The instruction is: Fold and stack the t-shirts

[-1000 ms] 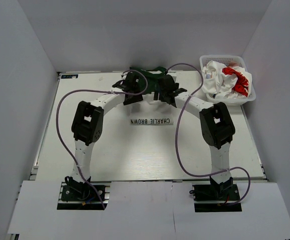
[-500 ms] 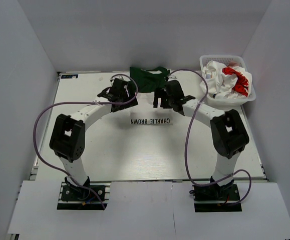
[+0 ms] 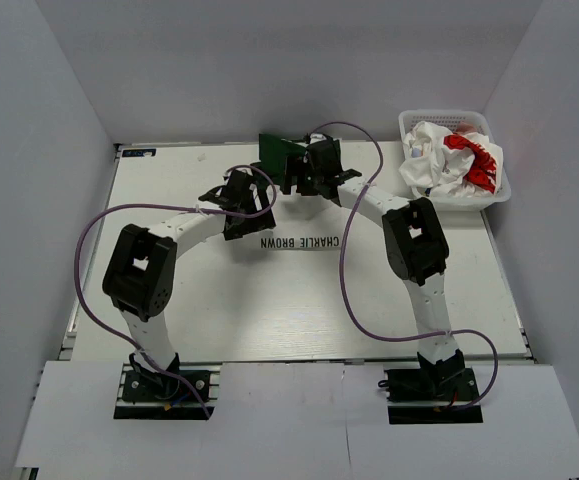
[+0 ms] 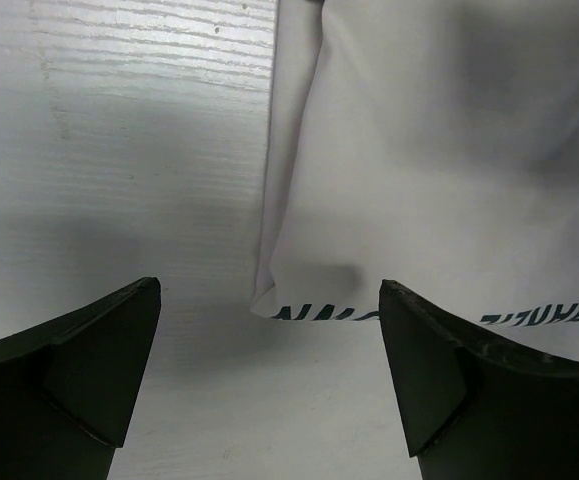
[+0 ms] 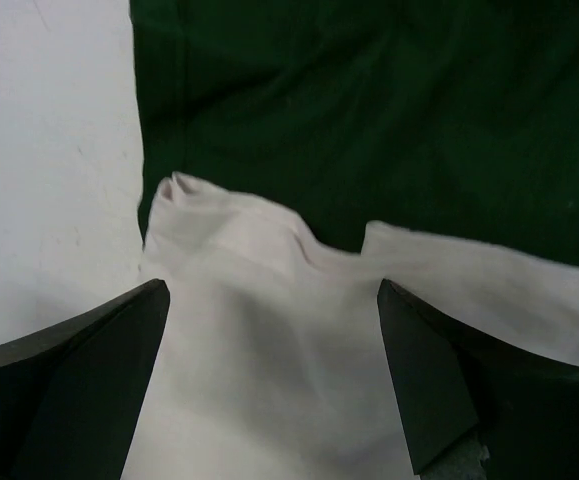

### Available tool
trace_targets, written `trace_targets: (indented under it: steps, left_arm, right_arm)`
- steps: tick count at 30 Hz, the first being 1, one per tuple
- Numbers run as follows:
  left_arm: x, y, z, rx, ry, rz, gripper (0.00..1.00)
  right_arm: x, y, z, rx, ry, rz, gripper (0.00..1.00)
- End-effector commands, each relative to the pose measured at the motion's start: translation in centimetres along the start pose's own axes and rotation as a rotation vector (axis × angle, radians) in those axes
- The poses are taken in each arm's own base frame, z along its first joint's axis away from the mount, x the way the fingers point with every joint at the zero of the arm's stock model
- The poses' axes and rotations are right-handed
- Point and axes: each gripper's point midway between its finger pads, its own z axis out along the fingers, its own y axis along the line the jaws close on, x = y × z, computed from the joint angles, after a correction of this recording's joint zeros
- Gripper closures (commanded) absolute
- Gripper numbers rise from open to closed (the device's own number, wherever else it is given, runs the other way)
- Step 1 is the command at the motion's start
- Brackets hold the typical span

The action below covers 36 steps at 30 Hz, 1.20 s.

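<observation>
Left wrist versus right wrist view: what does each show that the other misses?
Only the left wrist: dark lettering along the shirt's folded edge. Only the right wrist: a separate green shirt, with a rumpled white edge against it. Both: white shirt cloth lying on the table, and open jaws holding nothing, on the left gripper and the right gripper.

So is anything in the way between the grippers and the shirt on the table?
No, nothing visible. The left gripper and right gripper both hang open just above the white shirt, with only air between.
</observation>
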Motion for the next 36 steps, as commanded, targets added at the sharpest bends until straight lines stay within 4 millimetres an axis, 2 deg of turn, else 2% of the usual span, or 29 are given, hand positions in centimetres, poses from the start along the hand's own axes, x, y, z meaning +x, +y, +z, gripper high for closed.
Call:
trace_targets:
  steps: [1, 2, 3, 4, 5, 7, 8, 9, 10, 11, 13, 15, 16, 17, 19, 20, 22, 25, 26, 28, 32, 33, 34, 36]
  left_arm:
    - [0.5, -0.1, 0.4, 0.010, 0.007, 0.000, 0.00]
    - [0.8, 0.1, 0.8, 0.003, 0.016, 0.001, 0.00]
    - [1.3, 0.4, 1.1, -0.010, 0.034, 0.012, 0.00]
    - [1.3, -0.1, 0.9, -0.003, 0.034, 0.019, 0.01]
    - [2.1, 0.3, 1.2, -0.018, 0.072, 0.022, 0.04]
    - [2.4, 0.5, 1.5, -0.024, 0.081, 0.023, 0.08]
    - [2.7, 0.3, 1.6, -0.012, 0.090, 0.023, 0.10]
    - [3.7, 0.6, 1.6, -0.005, 0.119, 0.023, 0.13]
    - [3.6, 0.3, 1.5, 0.013, 0.113, 0.022, 0.15]
    - [4.3, 0.5, 1.9, 0.020, 0.121, 0.021, 0.17]
    - [4.9, 0.5, 2.0, 0.040, 0.134, 0.020, 0.19]
    - [5.2, 0.6, 2.5, 0.035, 0.140, 0.021, 0.23]
    - [5.5, 0.8, 2.8, 0.029, 0.148, 0.021, 0.30]
    - [5.6, 0.6, 3.0, 0.035, 0.155, 0.021, 0.35]
    - [5.9, 0.4, 3.5, 0.040, 0.172, 0.020, 0.48]
    - [6.1, 0.2, 3.4, 0.055, 0.183, 0.019, 0.59]
    - [6.9, -0.1, 3.4, 0.089, 0.208, 0.017, 0.66]
    - [7.5, 0.7, 3.5, 0.070, 0.204, 0.018, 0.68]
    - [7.8, 0.9, 3.4, 0.061, 0.216, 0.018, 0.73]
    - [7.3, 1.0, 3.4, 0.044, 0.200, 0.020, 0.76]
    - [7.4, 0.9, 3.4, 0.053, 0.206, 0.019, 0.87]
    - [7.4, 0.9, 3.4, 0.053, 0.206, 0.019, 0.94]
    - [7.6, 1.1, 3.3, 0.045, 0.217, 0.019, 0.99]
    - [7.8, 1.1, 3.0, 0.053, 0.224, 0.019, 1.00]
  right_arm:
    - [-5.1, -0.4, -1.3, 0.033, -0.097, -0.012, 0.10]
    - [-5.7, -0.7, -2.0, 0.048, -0.112, -0.010, 0.10]
    - [-5.1, -1.0, -2.0, 0.059, -0.101, -0.009, 0.10]
    - [-6.7, -1.0, -3.7, 0.059, -0.134, -0.002, 0.10]
    - [-4.1, -2.5, -3.7, 0.095, -0.082, 0.011, 0.10]
    - [-3.2, -2.9, -4.7, 0.112, -0.076, 0.029, 0.10]
    - [-3.0, -3.7, -6.8, 0.135, -0.088, 0.046, 0.10]
    - [-0.4, -4.8, -7.1, 0.164, -0.051, 0.054, 0.10]
    - [-1.9, -4.3, -9.5, 0.164, -0.104, 0.083, 0.10]
    - [2.4, -6.8, -9.8, 0.228, -0.030, 0.102, 0.10]
    - [2.8, -7.1, -11.5, 0.242, -0.046, 0.124, 0.10]
    - [5.6, -8.1, -13.3, 0.260, -0.007, 0.133, 0.10]
    - [6.1, -8.3, -13.6, 0.260, -0.002, 0.136, 0.10]
    - [7.8, -8.7, -14.6, 0.267, 0.019, 0.131, 0.10]
    - [8.7, -8.9, -14.9, 0.259, 0.036, 0.128, 0.10]
    - [9.7, -9.1, -15.2, 0.265, 0.054, 0.129, 0.10]
    - [10.0, -9.3, -15.2, 0.270, 0.067, 0.136, 0.11]
    - [11.1, -8.9, -14.5, 0.238, 0.104, 0.145, 0.19]
    - [11.3, -8.7, -14.3, 0.222, 0.110, 0.149, 0.22]
    - [11.8, -8.3, -13.7, 0.199, 0.127, 0.149, 0.28]
    - [11.3, -8.3, -12.6, 0.178, 0.111, 0.140, 0.38]
    - [11.5, -8.5, -12.4, 0.184, 0.123, 0.141, 0.41]
    - [11.5, -8.5, -12.3, 0.183, 0.126, 0.136, 0.51]
    - [11.9, -8.6, -12.3, 0.186, 0.128, 0.128, 0.59]
